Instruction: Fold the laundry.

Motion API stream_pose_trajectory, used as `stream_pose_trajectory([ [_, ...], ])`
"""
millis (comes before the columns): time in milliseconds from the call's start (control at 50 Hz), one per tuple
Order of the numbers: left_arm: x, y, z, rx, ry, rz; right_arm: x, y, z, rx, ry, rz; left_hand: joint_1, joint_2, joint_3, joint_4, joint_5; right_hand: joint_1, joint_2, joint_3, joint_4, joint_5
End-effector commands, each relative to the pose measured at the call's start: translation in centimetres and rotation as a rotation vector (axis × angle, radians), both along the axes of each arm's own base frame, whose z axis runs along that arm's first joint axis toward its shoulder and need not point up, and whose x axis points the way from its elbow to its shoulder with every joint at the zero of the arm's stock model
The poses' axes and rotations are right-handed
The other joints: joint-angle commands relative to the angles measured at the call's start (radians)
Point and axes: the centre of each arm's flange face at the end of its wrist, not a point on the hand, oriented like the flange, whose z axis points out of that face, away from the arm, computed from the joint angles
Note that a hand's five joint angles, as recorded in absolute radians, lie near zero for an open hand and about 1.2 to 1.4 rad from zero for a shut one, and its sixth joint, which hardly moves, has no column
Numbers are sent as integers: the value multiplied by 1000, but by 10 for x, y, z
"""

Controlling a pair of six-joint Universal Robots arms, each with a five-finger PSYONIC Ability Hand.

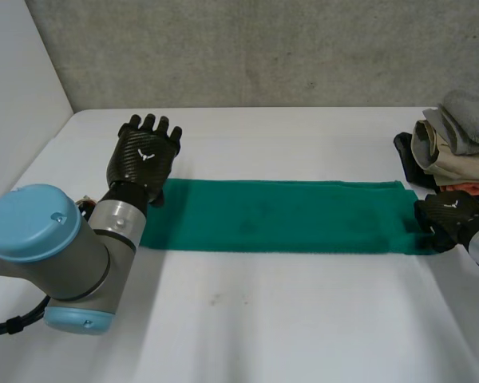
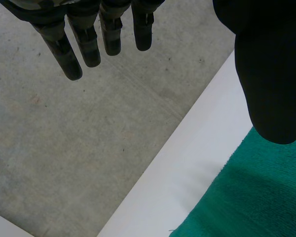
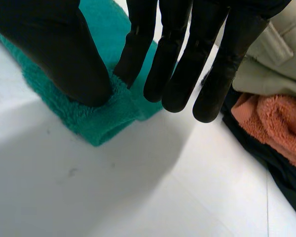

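Observation:
A long green towel (image 1: 279, 215) lies flat across the white table (image 1: 303, 319), folded into a narrow strip. My left hand (image 1: 144, 155) hovers over its left end with fingers (image 2: 89, 44) straight and spread, holding nothing; the towel's (image 2: 251, 197) left end lies below the thumb. My right hand (image 1: 451, 215) is at the towel's right end, at the near corner. There its thumb (image 3: 64, 54) and a fingertip pinch a bunched ridge of the green towel (image 3: 96, 121) between them, while the other fingers point past the corner.
A pile of clothes (image 1: 459, 144) sits at the table's right edge, just behind my right hand: grey and beige garments (image 3: 276, 59), an orange towel (image 3: 276, 123), dark cloth beneath. The table's far left edge (image 2: 187, 163) drops to concrete floor.

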Motion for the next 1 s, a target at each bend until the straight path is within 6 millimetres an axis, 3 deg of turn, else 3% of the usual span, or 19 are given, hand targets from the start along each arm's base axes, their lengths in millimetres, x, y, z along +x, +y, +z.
stream_pose_trajectory([
  [20,0,0,2,-6,1,1,-20,-2,2,0,41,-73,-24,-29,-35,-29,-48,409,219,212,209,241],
  [100,2,0,10,-25,11,4,-64,-8,35,-88,137,-184,-24,-29,-35,-29,-48,409,219,212,209,241],
  [180,7,3,17,-28,16,11,-93,-10,47,-113,262,-224,-24,-29,-35,-29,-48,409,219,212,209,241],
  [240,10,3,21,-31,17,19,-102,-11,51,-122,319,-224,-24,-29,-35,-29,-48,409,219,212,209,241],
  [300,17,2,25,-34,21,36,-93,-13,57,-154,355,-181,-24,-30,-36,-30,-49,409,219,212,209,241],
  [460,31,2,36,-53,31,71,24,3,93,-333,221,102,-24,-30,-36,-30,-49,409,219,212,209,241],
  [480,34,1,37,-56,32,78,54,12,100,-377,191,183,-24,-30,-36,-30,-49,409,219,212,209,241],
  [540,39,0,41,-63,38,93,109,34,111,-457,144,335,-24,-30,-36,-30,-49,409,219,212,209,241],
  [560,41,0,42,-62,46,98,140,50,115,-497,115,423,-24,-30,-36,-30,-49,409,219,212,209,241],
  [600,43,0,43,-60,55,100,169,65,111,-521,92,507,-24,-30,-36,-30,-49,409,219,212,209,241],
  [620,45,0,44,-58,64,103,201,82,100,-531,69,604,-24,-30,-36,-30,-49,409,219,212,209,241],
  [660,46,1,44,-55,69,107,236,102,85,-540,35,719,-24,-30,-36,-30,-49,409,219,212,209,241],
  [720,47,1,43,-47,72,108,273,124,56,-511,5,857,-24,-30,-36,-30,-49,409,219,212,209,241],
  [780,47,2,42,-42,71,108,297,139,26,-482,-13,951,-24,-30,-36,-30,-49,409,219,212,209,241],
  [880,45,4,40,-35,69,101,306,144,-2,-445,-1,978,-24,-30,-36,-30,-49,328,139,131,129,161],
  [900,45,4,40,-35,69,99,305,141,3,-444,-6,947,-24,-30,-36,-30,-49,-172,-362,-369,-372,-340],
  [920,44,4,40,-35,69,97,303,136,8,-445,-3,912,-24,-30,-36,-30,-49,-340,-530,-537,-540,-507],
  [980,43,5,41,-37,70,94,289,120,42,-445,-32,690,-24,-30,-36,-30,-49,-518,-707,-715,-717,-685],
  [1000,43,5,41,-39,71,94,273,107,60,-425,-73,539,-24,-30,-36,-30,-49,-588,-777,-785,-787,-755],
])
